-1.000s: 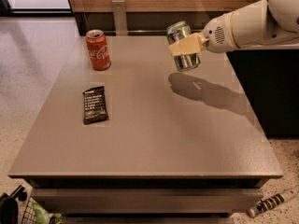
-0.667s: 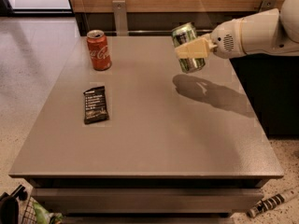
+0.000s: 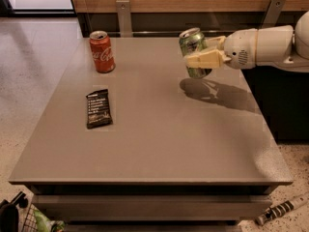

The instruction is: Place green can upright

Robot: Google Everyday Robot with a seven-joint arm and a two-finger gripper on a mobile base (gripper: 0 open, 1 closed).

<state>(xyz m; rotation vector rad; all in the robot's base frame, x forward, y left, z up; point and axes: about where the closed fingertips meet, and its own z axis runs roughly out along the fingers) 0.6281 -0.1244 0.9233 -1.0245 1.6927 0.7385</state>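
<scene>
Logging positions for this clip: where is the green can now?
Camera view: the green can is clamped in the gripper, slightly tilted, above the far-right area of the table, right of the red cola can.

Slightly tilted, the green can (image 3: 193,45) hangs clamped in the tool (image 3: 197,58) above the table (image 3: 154,149), far right.

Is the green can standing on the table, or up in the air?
Up in the air, slightly tilted. The gripper is shut on the green can, holding it above the table, where its shadow falls.
</scene>
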